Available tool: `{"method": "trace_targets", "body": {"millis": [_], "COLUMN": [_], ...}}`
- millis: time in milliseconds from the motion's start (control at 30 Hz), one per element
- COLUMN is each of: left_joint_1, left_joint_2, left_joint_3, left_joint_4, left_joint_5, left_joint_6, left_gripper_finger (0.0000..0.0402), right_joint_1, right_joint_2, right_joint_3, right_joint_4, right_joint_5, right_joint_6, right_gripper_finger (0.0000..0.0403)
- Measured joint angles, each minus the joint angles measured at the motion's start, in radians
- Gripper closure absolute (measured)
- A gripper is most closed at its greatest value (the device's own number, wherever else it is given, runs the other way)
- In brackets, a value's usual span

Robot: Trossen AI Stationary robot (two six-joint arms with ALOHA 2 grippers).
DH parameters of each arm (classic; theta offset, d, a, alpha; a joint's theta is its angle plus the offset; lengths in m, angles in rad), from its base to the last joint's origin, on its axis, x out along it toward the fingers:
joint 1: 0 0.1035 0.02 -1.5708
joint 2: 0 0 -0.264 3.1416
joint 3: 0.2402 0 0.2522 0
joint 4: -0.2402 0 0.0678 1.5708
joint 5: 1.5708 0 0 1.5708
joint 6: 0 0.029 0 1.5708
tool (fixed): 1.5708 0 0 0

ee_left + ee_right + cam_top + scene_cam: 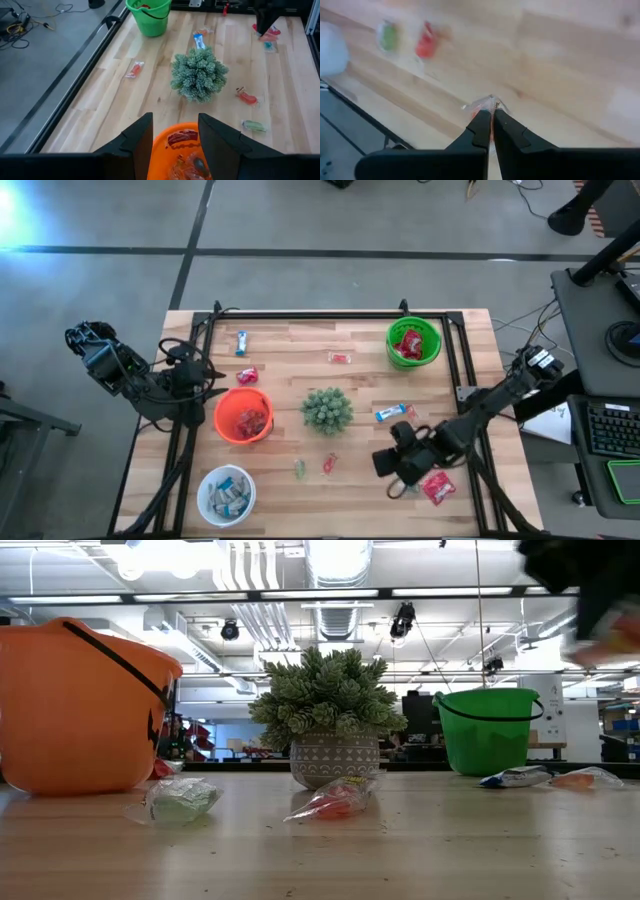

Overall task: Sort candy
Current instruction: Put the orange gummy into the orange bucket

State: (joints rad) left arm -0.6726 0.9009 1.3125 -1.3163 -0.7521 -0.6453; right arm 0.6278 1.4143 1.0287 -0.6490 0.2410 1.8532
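We are seeing the right claw (491,122) closed on a small red candy (485,106), holding it above the worktop (360,380) near the front right corner. The left claw (175,135) is hanging open over the orange bowl (243,416), gripping nothing. Red candies are lying in the orange bowl and the green bowl (414,343); blue-and-white bars are filling the white bowl (226,494). Loose pieces are lying around the plant (327,410).
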Motion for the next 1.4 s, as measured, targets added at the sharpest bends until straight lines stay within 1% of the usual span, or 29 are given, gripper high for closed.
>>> {"method": "trace_targets", "body": {"millis": [367, 500, 633, 700, 867, 1000, 1167, 1267, 1400], "left_joint_1": [0.0, 0.0, 0.0, 0.0, 0.015, 0.036, 0.063, 0.074, 0.097], "left_joint_2": [0.001, 0.001, 0.002, 0.007, 0.026, 0.041, 0.069, 0.09, 0.119], "left_joint_3": [0.0, 0.0, 0.0, 0.0, 0.0, 0.0, 0.0, 0.0, 0.0], "left_joint_4": [0.0, 0.004, 0.021, 0.039, 0.101, 0.113, 0.114, 0.152, 0.26], "left_joint_5": [-0.004, -0.085, -0.16, -0.201, -0.277, -0.279, -0.279, -0.278, -0.277], "left_joint_6": [0.0, 0.0, -0.004, -0.025, -0.121, -0.233, -0.36, -0.384, -0.385], "left_gripper_finger": [0.0262, 0.0262, 0.0262, 0.0262, 0.0262, 0.0262, 0.0262, 0.0262, 0.0265], "right_joint_1": [-0.243, -0.328, -0.412, -0.457, -0.565, -0.622, -0.678, -0.702, -0.723], "right_joint_2": [0.0, 0.0, 0.001, 0.001, 0.001, 0.001, 0.001, 0.001, 0.001], "right_joint_3": [0.145, 0.18, 0.189, 0.19, 0.19, 0.191, 0.191, 0.191, 0.191], "right_joint_4": [0.005, 0.014, 0.068, 0.118, 0.305, 0.418, 0.505, 0.556, 0.653], "right_joint_5": [-0.003, -0.017, -0.065, -0.072, -0.157, -0.223, -0.288, -0.323, -0.348], "right_joint_6": [-0.493, -0.663, -0.825, -0.899, -1.078, -1.173, -1.241, -1.272, -1.294], "right_gripper_finger": [0.0394, 0.0394, 0.0394, 0.0394, 0.0394, 0.0394, 0.0394, 0.0394, 0.0394]}}
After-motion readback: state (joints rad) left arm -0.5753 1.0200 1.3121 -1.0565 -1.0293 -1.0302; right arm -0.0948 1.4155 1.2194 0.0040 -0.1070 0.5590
